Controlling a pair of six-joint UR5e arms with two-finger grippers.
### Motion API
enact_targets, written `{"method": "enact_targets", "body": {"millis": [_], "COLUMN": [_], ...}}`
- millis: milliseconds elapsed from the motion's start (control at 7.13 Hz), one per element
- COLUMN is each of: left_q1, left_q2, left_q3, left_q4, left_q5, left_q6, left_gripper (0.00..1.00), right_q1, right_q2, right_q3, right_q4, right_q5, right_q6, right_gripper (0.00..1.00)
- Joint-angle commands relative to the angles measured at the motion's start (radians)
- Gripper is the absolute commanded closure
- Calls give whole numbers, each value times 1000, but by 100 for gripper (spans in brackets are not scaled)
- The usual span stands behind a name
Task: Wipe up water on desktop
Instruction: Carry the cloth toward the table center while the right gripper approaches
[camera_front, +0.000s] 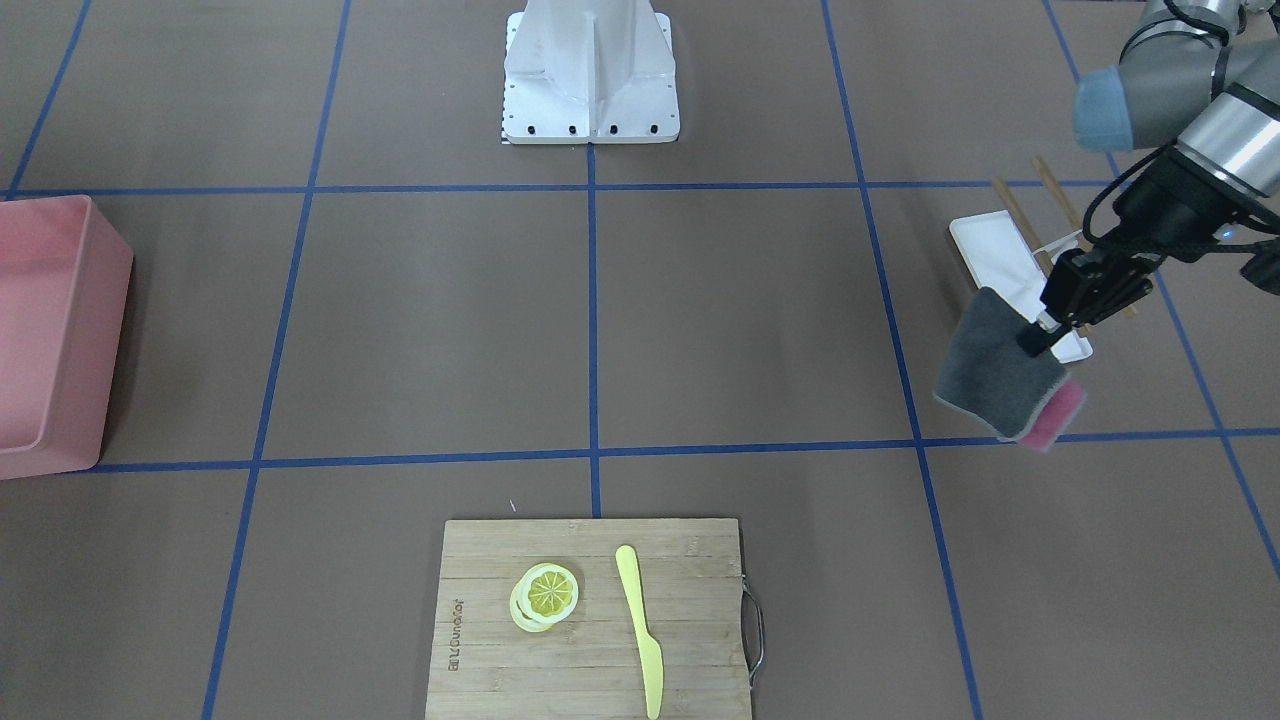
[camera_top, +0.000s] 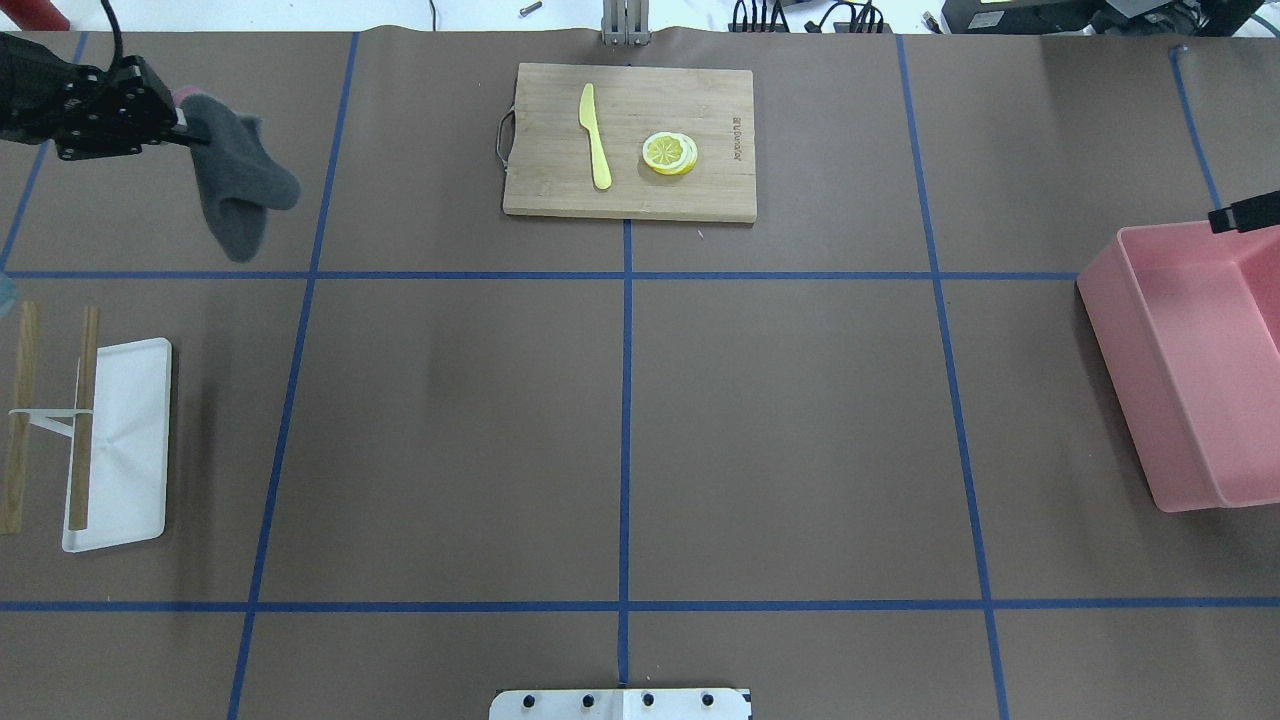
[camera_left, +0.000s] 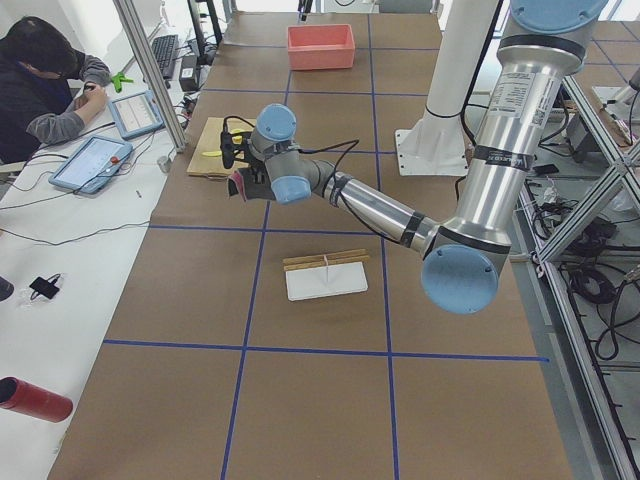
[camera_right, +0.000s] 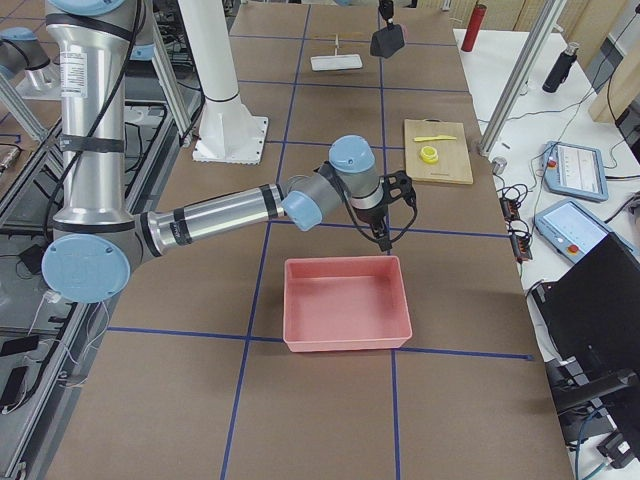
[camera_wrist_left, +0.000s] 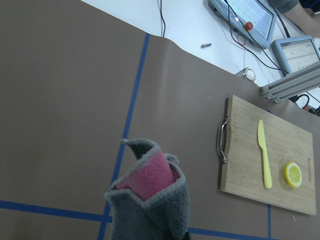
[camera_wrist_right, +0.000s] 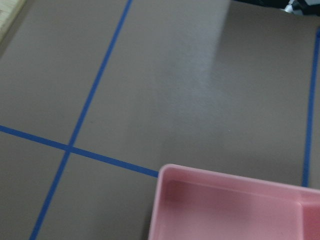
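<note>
Cloth (camera_wrist_left: 150, 200) shows in the left wrist view: just one, grey with pink inside, pinched in the left gripper (camera_front: 1033, 343), jaws closed tight on its top edge, hanging clear of the table (camera_front: 750, 320) above its far left square; one white tray (camera_top: 125, 440) with two wooden sticks (camera_top: 81, 450) sits in the next square toward the robot. Also on the table: one bamboo board (camera_front: 590, 620), one yellow knife (camera_front: 640, 630), one lemon-slice stack (camera_front: 545, 595), one pink bin (camera_front: 50, 330). Right gripper (camera_top: 1235, 216) sits by the bin's far rim; can't tell how far it's open.
</note>
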Motion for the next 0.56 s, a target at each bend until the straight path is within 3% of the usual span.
{"method": "enact_targets", "body": {"millis": [0,421], "left_q1": [151,289], "left_q2": [-98,-235], "left_q3": [-3,-3], "left_q4": [3,127], "left_q5": [120,197], "left_q6": [-180,-294], "left_gripper": [100,100], "right_q1": [-146,-419], "right_q2": [138,256], "right_q3": [3,60], "right_q4": [72,71], "right_q5": [-63,-419], "right_q6": [60,207], "right_gripper": [0,0]}}
